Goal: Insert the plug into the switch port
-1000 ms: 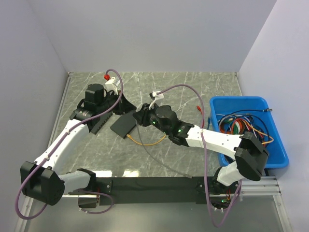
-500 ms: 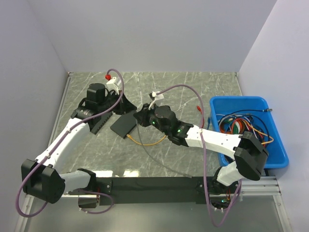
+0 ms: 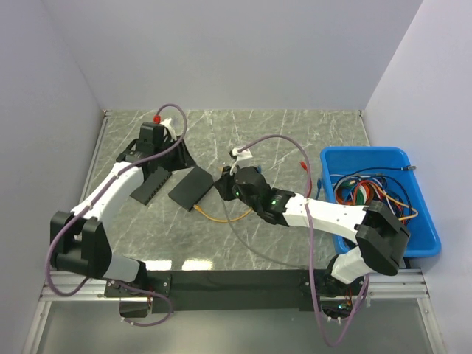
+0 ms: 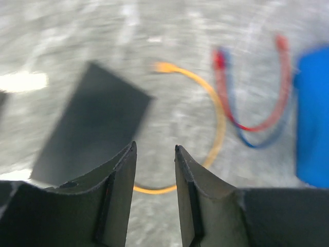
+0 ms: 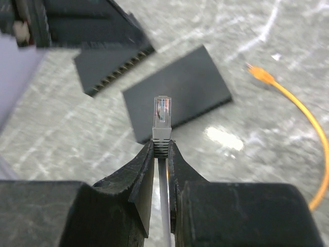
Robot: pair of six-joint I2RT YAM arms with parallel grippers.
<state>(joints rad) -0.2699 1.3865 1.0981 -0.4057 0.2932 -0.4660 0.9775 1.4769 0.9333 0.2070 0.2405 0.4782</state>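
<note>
My right gripper (image 5: pixel 161 145) is shut on the grey boot of a clear plug (image 5: pixel 162 114), which sticks out ahead of the fingertips, with its grey cable (image 3: pixel 243 243) trailing back between the jaws. Beyond the plug lies a flat black box (image 5: pixel 177 92), and further off a black switch (image 5: pixel 110 69) shows its row of ports along one edge. From above, the right gripper (image 3: pixel 223 181) sits at the right end of the flat box (image 3: pixel 193 188), and the switch (image 3: pixel 151 183) lies to its left. My left gripper (image 4: pixel 155 149) is open and empty, above the switch's far end (image 3: pixel 183 156).
An orange cable (image 3: pixel 225 218) curls on the marble table just in front of the flat box. A blue bin (image 3: pixel 398 158) holding several cables stands at the right. A red cable (image 4: pixel 280 67) and a blue one lie beside it.
The left arm has moved down and slightly left and its jaws have opened from shut. The right gripper has shifted slightly right and closed on the plug.
</note>
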